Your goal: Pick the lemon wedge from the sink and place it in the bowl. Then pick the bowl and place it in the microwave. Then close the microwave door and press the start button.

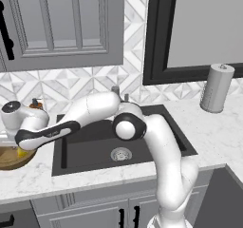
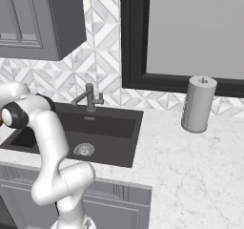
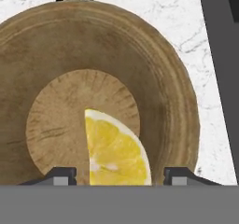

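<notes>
Presently we find the gripper (image 3: 119, 177) over the bowl (image 3: 154, 78), at the left end of the desk (image 1: 209, 132), just left of the sink (image 1: 90, 148). From the hand view we look straight down into the bowl: the lemon wedge (image 3: 114, 150) lies on its lighter tan floor, cut face up, rind curving to the right. Both finger tips (image 3: 60, 176) stand apart, one on either side of the wedge, with clear gaps between them and the fruit, so we note the gripper as spread and pinching nothing.

From the left base view we see the arm reach leftward over the sink's left rim, and a sliver of yellow shows in the bowl under the hand. The sink basin is dark, with its round metal drain (image 1: 120, 154) near the middle and the faucet (image 2: 89, 98) at its back edge. A grey paper towel roll (image 1: 217, 88) stands upright on the desk, well right of the sink.
</notes>
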